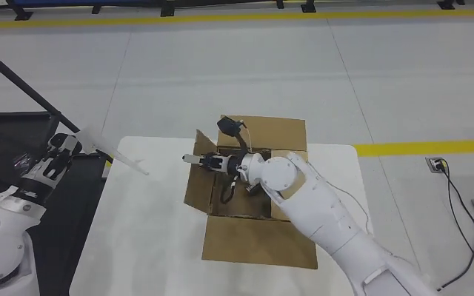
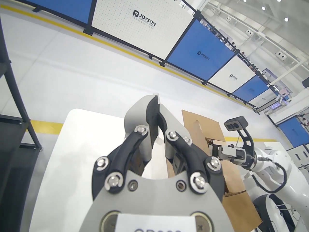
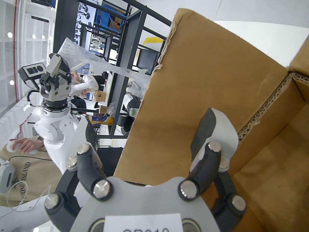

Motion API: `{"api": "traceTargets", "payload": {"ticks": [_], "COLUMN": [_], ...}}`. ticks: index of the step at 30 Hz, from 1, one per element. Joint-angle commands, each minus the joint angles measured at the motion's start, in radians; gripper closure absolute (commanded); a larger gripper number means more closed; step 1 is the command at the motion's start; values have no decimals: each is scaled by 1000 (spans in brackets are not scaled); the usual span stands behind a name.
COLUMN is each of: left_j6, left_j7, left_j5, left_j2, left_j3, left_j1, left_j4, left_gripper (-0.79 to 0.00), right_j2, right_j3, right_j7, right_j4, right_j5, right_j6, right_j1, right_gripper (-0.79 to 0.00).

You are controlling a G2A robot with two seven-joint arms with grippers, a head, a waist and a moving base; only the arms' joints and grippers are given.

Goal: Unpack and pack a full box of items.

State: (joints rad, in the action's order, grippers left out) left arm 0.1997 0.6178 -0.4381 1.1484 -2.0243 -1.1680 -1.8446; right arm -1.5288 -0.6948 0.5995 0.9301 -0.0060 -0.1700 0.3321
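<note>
An open cardboard box (image 1: 255, 240) stands on the white table (image 1: 148, 237), its flaps folded outward. My right gripper (image 1: 198, 158) is open over the box's left flap (image 3: 205, 73). One finger (image 3: 210, 126) is on the inner side of that flap and the other finger (image 3: 89, 131) above its free edge. My left gripper (image 1: 74, 140) is raised beyond the table's left edge. It is shut on one end of a long clear plastic strip (image 1: 122, 159), which slants down over the table. The left gripper (image 3: 56, 61) and the strip (image 3: 103, 65) also show in the right wrist view. In the left wrist view, the left gripper (image 2: 157, 97) has its pads pressed together, with the box (image 2: 200, 126) beyond.
A black metal rack (image 1: 29, 126) stands left of the table beside my left arm. The box sits on the table's right half, and its front flap hangs toward the near edge. A bare stretch of the table (image 2: 91, 131) lies left of the box.
</note>
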Motion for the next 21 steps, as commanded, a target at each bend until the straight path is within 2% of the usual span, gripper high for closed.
{"api": "traceTargets", "payload": {"ticks": [1, 9, 17, 21], "left_j6": [0, 0, 0, 0], "left_j7": [0, 0, 0, 0], "left_j5": [0, 0, 0, 0], "left_j2": [0, 0, 0, 0], "left_j3": [0, 0, 0, 0], "left_j1": [0, 0, 0, 0], "left_j4": [0, 0, 0, 0], "left_gripper": [0, 0, 0, 0], "right_j2": [-16, -77, -124, -135], "right_j3": [29, 130, 183, 178], "right_j7": [-23, -57, 12, 17], "right_j4": [-11, -97, -171, -173], "right_j5": [-20, -140, -210, -215], "right_j6": [-13, -11, 17, -33], "right_j1": [-3, -38, -73, -80], "right_gripper": [-785, -785, -785, -785]}}
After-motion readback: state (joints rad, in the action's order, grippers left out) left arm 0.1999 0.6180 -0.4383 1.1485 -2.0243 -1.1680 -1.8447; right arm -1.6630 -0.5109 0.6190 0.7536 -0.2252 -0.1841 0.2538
